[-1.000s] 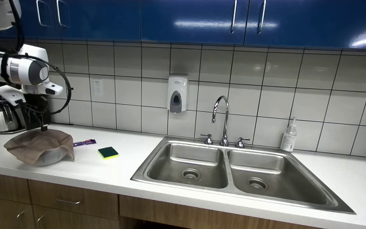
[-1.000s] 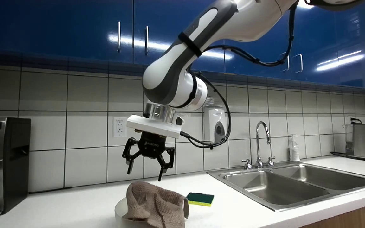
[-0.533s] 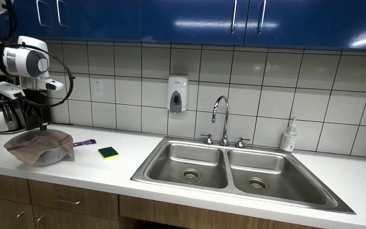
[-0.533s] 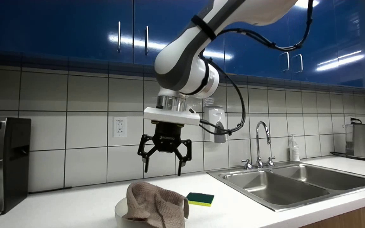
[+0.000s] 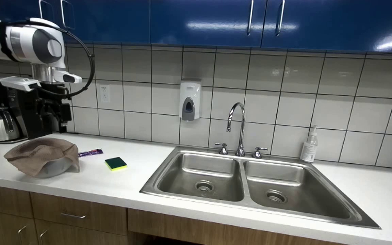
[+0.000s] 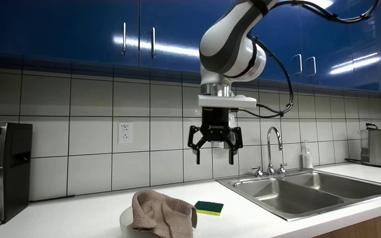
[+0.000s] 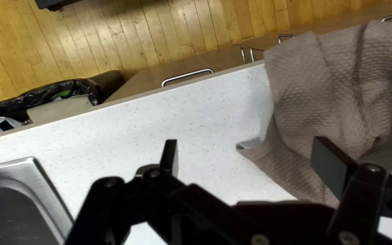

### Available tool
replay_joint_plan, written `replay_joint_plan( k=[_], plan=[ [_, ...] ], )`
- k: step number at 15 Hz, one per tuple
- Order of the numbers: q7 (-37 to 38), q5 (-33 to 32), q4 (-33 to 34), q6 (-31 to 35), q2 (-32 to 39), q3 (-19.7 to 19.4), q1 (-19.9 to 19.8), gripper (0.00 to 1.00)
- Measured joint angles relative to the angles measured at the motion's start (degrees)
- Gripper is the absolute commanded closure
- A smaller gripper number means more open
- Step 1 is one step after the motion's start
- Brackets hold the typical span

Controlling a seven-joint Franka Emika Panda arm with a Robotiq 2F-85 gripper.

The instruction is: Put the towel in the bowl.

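Note:
The brown towel lies draped over and into the bowl. The towel shows in both exterior views [image 5: 44,151] [image 6: 162,211] and at the right of the wrist view [image 7: 325,88]. Its edges hang over the rim, with one part down the outside. The pale bowl [image 5: 54,168] stands on the counter, mostly covered; its wall also shows in an exterior view [image 6: 126,219] and as a strip in the wrist view [image 7: 266,114]. My gripper [image 6: 214,159] is open and empty, pointing down, well above the counter and apart from the towel. Its spread fingers show in the wrist view [image 7: 245,149].
A green and yellow sponge [image 5: 116,164] and a purple wrapper [image 5: 90,152] lie beside the bowl. The double sink [image 5: 247,187] with its faucet [image 5: 242,129] is further along. A coffee maker [image 6: 17,172] stands at the counter's other end. Blue cabinets [image 6: 61,29] hang above.
My gripper has risen away from the towel, moved towards the sink side and turned from tilted to upright. It stays open. The towel, bowl and sponge have not moved.

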Motion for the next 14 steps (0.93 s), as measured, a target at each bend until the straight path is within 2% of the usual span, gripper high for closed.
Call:
replay_joint_plan(
  k=[7, 14],
  plan=[
    [-4.09, 0.06, -11.36, -2.94, -12.84, -3.35, -7.42, 0.0],
    [-4.1, 1.97, -16.37, -6.4, -18.15, -4.72, -10.28, 0.0]
  ],
)
